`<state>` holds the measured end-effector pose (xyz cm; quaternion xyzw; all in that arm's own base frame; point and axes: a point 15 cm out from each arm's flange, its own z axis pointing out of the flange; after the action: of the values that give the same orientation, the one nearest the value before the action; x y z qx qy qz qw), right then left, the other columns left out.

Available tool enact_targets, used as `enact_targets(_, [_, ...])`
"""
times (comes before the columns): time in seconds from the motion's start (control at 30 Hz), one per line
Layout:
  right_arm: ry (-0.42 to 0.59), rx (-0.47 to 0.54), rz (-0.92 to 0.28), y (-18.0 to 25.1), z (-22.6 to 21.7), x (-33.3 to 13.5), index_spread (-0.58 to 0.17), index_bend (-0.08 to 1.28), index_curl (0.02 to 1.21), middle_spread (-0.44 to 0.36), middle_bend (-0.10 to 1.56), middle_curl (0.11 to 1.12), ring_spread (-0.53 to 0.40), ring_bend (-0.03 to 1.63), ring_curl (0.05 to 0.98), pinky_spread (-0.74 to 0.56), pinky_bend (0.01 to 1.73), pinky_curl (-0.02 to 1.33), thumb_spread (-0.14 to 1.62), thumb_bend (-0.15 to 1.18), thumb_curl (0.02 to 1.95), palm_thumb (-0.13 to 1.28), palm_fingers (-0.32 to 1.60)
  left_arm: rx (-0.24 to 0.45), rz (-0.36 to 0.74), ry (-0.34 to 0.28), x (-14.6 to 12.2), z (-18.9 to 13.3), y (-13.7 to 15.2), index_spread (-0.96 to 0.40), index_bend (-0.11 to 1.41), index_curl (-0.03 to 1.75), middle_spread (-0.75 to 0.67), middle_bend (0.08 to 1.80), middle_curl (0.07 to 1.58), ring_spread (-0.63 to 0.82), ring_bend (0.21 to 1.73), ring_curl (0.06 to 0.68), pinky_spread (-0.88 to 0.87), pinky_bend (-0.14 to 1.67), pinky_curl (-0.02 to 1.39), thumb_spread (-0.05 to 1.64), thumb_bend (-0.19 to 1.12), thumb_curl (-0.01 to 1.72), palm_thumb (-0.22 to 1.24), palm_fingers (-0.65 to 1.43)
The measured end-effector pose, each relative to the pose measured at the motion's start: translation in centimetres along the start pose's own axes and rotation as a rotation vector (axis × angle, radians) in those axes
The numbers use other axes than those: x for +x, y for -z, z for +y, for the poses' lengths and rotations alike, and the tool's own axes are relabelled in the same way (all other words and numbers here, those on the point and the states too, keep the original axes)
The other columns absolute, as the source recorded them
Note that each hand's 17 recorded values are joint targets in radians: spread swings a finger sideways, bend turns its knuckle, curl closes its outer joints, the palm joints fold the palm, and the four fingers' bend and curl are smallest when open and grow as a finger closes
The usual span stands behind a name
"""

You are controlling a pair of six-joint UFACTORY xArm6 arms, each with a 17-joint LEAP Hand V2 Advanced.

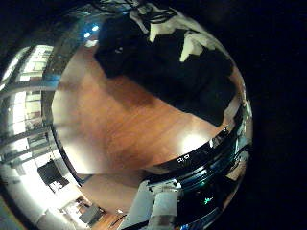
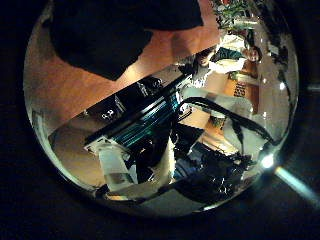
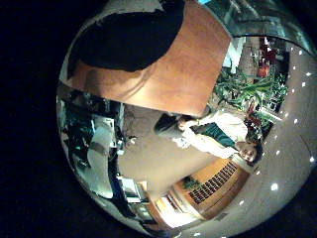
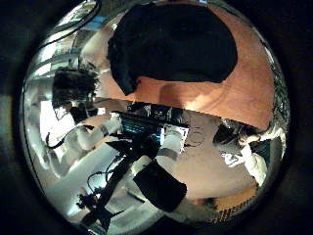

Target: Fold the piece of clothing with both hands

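The piece of clothing (image 4: pixel 171 44) is a dark cloth lying spread out on the wooden table (image 4: pixel 249 83). It also shows in the left little finger side palm view (image 1: pixel 177 72), the left thumb side palm view (image 2: pixel 105 35) and the right little finger side palm view (image 3: pixel 129 40). Both palms are raised well above the table, away from the cloth. Pale fingertips (image 1: pixel 192 43) of my left hand reach in over the cloth, straight, and hold nothing. In the right thumb side palm view the other arm, with a hand (image 4: pixel 70 90), hangs beside the table. My right hand's fingers do not show.
Bare table (image 1: pixel 115 115) lies beside the cloth toward the near edge. The table's edge (image 3: pixel 149 104) drops to the floor. Robot body parts (image 2: pixel 125 165) and equipment (image 4: pixel 147 127) stand at the table's side.
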<state>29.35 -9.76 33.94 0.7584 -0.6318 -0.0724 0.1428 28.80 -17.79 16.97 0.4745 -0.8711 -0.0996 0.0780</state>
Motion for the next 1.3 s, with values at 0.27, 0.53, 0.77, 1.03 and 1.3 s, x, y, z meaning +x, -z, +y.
enact_targets(0.27, [-0.005, -0.04, -0.015, -1.8, 0.7, -0.4, -0.303, 0.16, 0.29, 0.049, 0.2, 0.36, 0.179, 0.49, 0.238, 0.36, 0.56, 0.23, 1.35, -0.01, 0.2, 0.31, 0.11, 0.043, -0.042, 0.019, 0.3, -2.3, -3.6, 0.12, 0.12, 0.25, 0.47, 0.18, 0.3, 0.52, 0.69, 0.209, 0.5, 0.5, 0.34, 0.95, -0.03, 0.3, 0.15, -0.06])
enact_targets(0.53, [-0.005, -0.041, -0.016, -1.8, 0.7, -0.4, -0.304, 0.16, 0.29, 0.049, 0.2, 0.36, 0.18, 0.48, 0.239, 0.37, 0.54, 0.24, 1.35, -0.01, 0.2, 0.31, 0.12, 0.049, -0.141, 0.047, -0.6, -3.0, -5.0, 0.14, 0.15, 0.25, 0.32, 0.33, 0.35, 0.44, 0.72, 0.208, 0.47, 0.44, 0.31, 0.95, -0.01, 0.31, 0.22, 0.13])
enact_targets(0.77, [-0.005, -0.043, -0.014, -1.9, 0.7, -0.4, -0.304, 0.16, 0.29, 0.049, 0.2, 0.36, 0.18, 0.47, 0.241, 0.37, 0.52, 0.24, 1.35, -0.01, 0.2, 0.31, 0.12, 0.052, -0.143, 0.062, -0.8, -3.4, -4.5, 0.02, 0.18, 0.27, 0.05, 0.66, 0.5, -0.03, 0.92, 0.267, 0.06, 0.52, 0.32, 1.02, 0.05, 0.35, 0.48, 0.7])
enact_targets(1.03, [-0.004, -0.051, -0.01, -2.1, 0.6, -0.2, -0.303, 0.16, 0.29, 0.05, 0.2, 0.36, 0.187, 0.45, 0.241, 0.37, 0.5, 0.25, 1.35, -0.01, 0.2, 0.32, 0.13, 0.096, -0.13, 0.088, -1.2, -4.7, -1.3, -0.25, 0.36, 0.38, -0.26, 0.8, 0.73, -0.4, 1.24, 0.434, -0.42, 0.99, 0.53, 1.11, 0.04, 0.39, 0.66, 1.13])
enact_targets(1.3, [-0.003, -0.054, -0.012, -2.2, 0.5, -0.2, -0.306, 0.16, 0.29, 0.041, 0.21, 0.36, 0.181, 0.45, 0.244, 0.37, 0.48, 0.25, 1.35, -0.01, 0.2, 0.33, 0.16, 0.147, -0.134, 0.084, -1.5, -6.2, 3.1, -0.48, 0.65, 0.58, -0.42, 0.94, 0.89, -0.43, 1.37, 0.508, -0.53, 1.21, 0.64, 1.1, 0.03, 0.46, 0.78, 1.15])
